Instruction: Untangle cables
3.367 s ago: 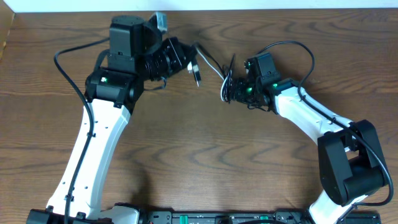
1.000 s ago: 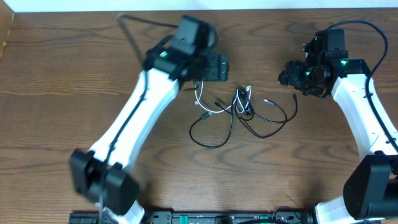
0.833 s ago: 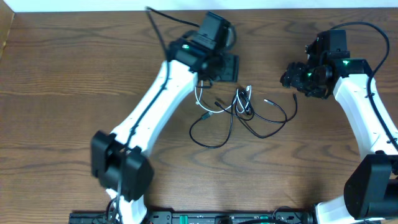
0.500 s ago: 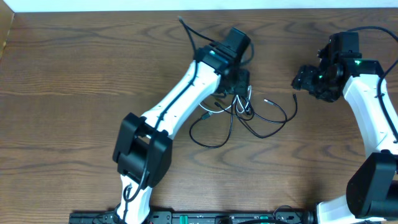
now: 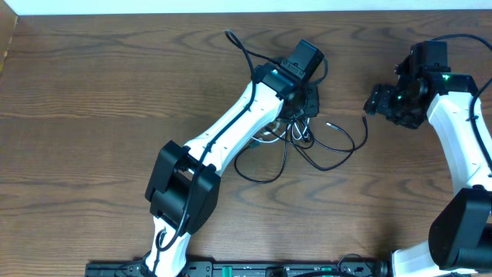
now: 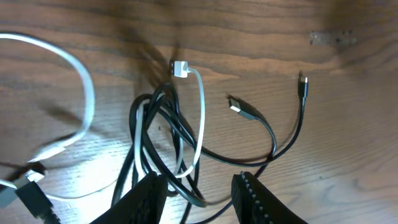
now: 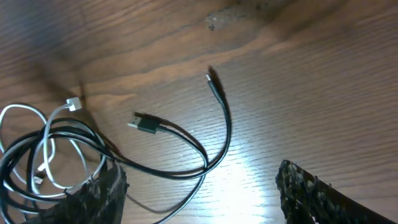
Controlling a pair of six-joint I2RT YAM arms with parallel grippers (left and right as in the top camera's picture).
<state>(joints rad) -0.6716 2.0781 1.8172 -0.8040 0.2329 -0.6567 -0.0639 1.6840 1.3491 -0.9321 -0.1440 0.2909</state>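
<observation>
The black cable (image 5: 354,139) and the white cable (image 6: 200,115) lie in one loose tangle (image 5: 296,132) on the wood table. In the left wrist view the white plug (image 6: 180,67) and two black plug ends (image 6: 239,107) point away from the tangle. My left gripper (image 6: 199,199) is open right over the tangle, with black strands running between its fingers. It sits above the tangle in the overhead view (image 5: 301,108). My right gripper (image 7: 202,199) is open wide and empty, to the right of the tangle (image 5: 375,98). The black cable (image 7: 221,134) curves in front of it.
The left arm (image 5: 231,138) stretches diagonally across the middle of the table and hides part of the white cable. The arms' own thick black wires (image 5: 242,48) hang near both wrists. The table's far edge (image 5: 231,11) runs along the top.
The cables, held raised between both grippers 3.4 s ago, now lie on the table. My left arm has swung right and come over the tangle. My right gripper moved well to the right.
</observation>
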